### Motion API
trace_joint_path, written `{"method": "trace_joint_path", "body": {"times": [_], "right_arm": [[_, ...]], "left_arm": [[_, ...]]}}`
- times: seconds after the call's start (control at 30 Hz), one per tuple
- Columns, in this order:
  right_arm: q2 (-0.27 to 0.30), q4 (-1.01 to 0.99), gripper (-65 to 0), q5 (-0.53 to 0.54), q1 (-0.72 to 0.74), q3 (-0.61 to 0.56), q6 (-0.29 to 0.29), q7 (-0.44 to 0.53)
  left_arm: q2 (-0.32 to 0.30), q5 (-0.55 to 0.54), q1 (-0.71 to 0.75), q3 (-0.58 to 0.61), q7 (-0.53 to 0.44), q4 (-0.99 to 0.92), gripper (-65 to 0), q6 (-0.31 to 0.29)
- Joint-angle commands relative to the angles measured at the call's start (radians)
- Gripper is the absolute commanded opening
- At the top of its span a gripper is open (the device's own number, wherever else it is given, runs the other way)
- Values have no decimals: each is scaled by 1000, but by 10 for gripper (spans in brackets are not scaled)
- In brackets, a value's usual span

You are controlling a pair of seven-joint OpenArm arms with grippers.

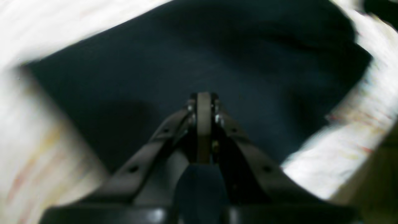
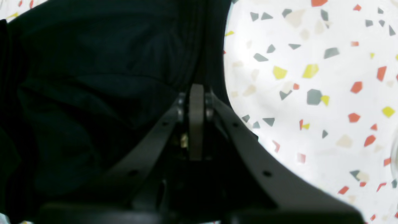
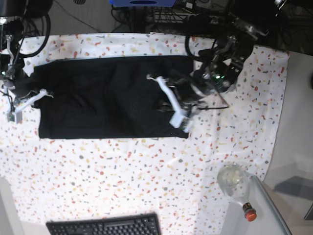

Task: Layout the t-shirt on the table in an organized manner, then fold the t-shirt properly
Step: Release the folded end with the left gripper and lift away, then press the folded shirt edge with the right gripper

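- Left wrist view: my left claw has its jaws pressed flat together, tips out over the plain black soft fabric t-shirt. I see no fold pinched between them, so I cannot tell whether any cloth is caught. The picture is smeared with motion. The white speckled cloth of the table shows from 3 to 5 o'clock and along the 9 to 11 o'clock side, so I judge I am over the shirt's body near one border.
- Right wrist view: my right claw is also fully closed, riding the shirt's edge, which runs from 12 o'clock down to my tips. Black cloth fills everything from 7 to 12 o'clock; the flecked table lies from 1 to 5 o'clock. Whether the hem is nipped I cannot tell, though sitting on an edge suits pinning or pulling it straight.
- Base view: the t-shirt lies as a wide dark rectangle from 9 o'clock to the centre of the table. My right claw is at its 9 o'clock end, my left claw over its 3 o'clock part. A clear glass jar with an orange cap and a black keyboard sit well apart at 5 and 6 o'clock. Arms at opposite ends suggest stretching or folding lengthwise.
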Motion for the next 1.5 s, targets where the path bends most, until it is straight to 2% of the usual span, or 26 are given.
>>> {"method": "trace_joint_path", "body": {"times": [0.0, 0.07, 0.13, 0.2, 0.37, 0.43, 0.5, 0.57, 0.6, 0.63, 0.7, 0.77, 0.9, 1.07, 1.23, 1.33, 1.4, 1.47], "right_arm": [[-6, 30, -650, 13, 12, 35, 5, 25], [-44, 77, -650, 35, 7, 66, 5, 20], [-57, 145, -650, 24, -16, 27, 6, 17], [-52, 200, -650, 13, -28, -46, 6, 10], [-58, 264, -650, 13, -25, -247, 6, -64], [-60, 267, -650, 18, -19, -283, 5, -72], [-66, 272, -650, 18, -24, -313, 5, -72], [-78, 286, -549, 18, -33, -350, 5, -73], [-81, 293, -518, 18, -50, -378, 5, -73], [-81, 293, -515, 16, -59, -405, 5, -70], [-86, 280, -555, 16, -62, -447, 5, -66], [-86, 243, -644, 16, -63, -485, 5, -69], [-89, 154, -650, 18, -82, -523, 3, -67], [-103, 106, -650, 18, -112, -497, 3, -73], [-103, 298, -650, 18, -200, -439, 3, -93], [-103, 427, -650, 18, -220, -316, 3, -90], [-103, 439, -650, 19, -186, -195, 3, -95], [-103, 405, -497, 19, -123, -91, 5, -104]], "left_arm": [[-25, -1, 26, -76, -16, 17, -650, 0], [-53, -1, 104, -234, -19, 17, -650, -2], [-80, -1, 166, -377, -20, 17, -650, -22], [-94, -1, 210, -484, -20, 16, -650, -86], [-90, 8, 284, -712, -17, 10, -650, -296], [-88, 8, 299, -739, -19, 13, -650, -339], [-88, 8, 308, -750, -20, 10, -650, -358], [-88, 8, 316, -751, -20, 8, -650, -362], [-88, 8, 318, -747, -20, 8, -650, -362], [-88, 8, 318, -741, -20, 8, -650, -364], [-76, 8, 314, -739, -20, 10, -650, -364], [-50, 8, 307, -742, -20, 11, -650, -365], [-39, 8, 295, -741, -19, 10, -650, -365], [-39, 8, 287, -741, -20, -23, -650, -365], [-44, 8, 287, -745, -22, -47, -650, -365], [-44, 8, 287, -741, -22, -49, -650, -365], [-41, 10, 287, -741, -22, -49, -650, -365], [-37, 10, 287, -741, -22, -49, -650, -365]]}}
